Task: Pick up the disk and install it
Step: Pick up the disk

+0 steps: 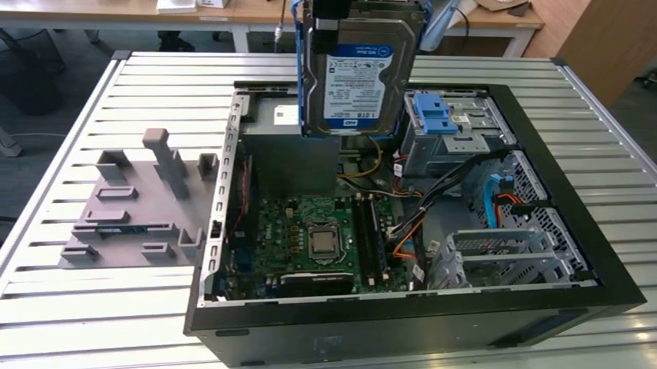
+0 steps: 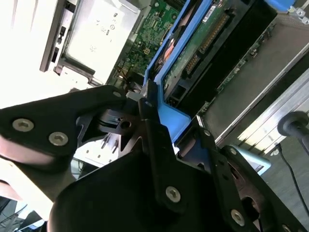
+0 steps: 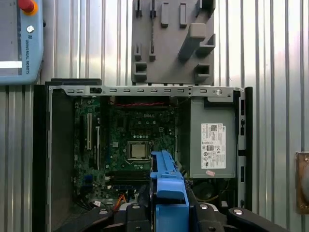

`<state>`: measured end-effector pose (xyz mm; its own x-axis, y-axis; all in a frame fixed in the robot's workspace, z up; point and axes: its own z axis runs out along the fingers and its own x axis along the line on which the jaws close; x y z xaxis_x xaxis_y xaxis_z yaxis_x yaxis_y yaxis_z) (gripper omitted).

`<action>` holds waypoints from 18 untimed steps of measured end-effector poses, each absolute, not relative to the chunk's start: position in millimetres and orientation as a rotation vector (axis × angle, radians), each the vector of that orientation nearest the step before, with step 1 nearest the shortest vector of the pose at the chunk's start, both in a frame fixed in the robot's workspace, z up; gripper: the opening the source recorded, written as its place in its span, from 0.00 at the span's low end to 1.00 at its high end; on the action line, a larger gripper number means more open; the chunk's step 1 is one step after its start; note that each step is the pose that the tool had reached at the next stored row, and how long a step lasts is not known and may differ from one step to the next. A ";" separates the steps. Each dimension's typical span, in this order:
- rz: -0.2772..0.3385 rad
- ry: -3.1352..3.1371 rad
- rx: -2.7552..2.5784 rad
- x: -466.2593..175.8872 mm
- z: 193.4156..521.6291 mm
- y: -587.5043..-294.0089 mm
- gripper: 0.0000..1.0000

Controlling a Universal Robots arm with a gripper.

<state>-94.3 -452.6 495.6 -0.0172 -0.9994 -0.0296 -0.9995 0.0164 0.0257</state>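
A ribbed silver-metal table fills most of the exterior view. An open black computer case lies on it across the centre and lower right of the frame. A grey plastic fixture plate with upright blocks sits at the exterior view's left. Pale wooden desks line the upper edge of the frame, and a brown wooden panel stands in the upper right corner.

The disk, a flat silver-metal hard drive with a white-and-blue label in a blue plastic carrier, hangs upright at top centre. It is lifted clear above the case, over the green motherboard and beside the grey metal drive cage with a blue latch. In both wrist views, the black gripper has its jaws pinching the carrier's blue end.
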 end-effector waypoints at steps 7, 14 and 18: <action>0.061 2.246 -2.191 -91.5 495.5 -458.2 0.36; 0.061 2.248 -2.188 -87.6 495.5 -458.2 0.36; 0.061 2.248 -2.189 -87.4 495.6 -458.2 0.36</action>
<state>-87.4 -458.2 495.6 -0.0273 -0.9992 -0.0296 -0.9993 0.0265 0.0256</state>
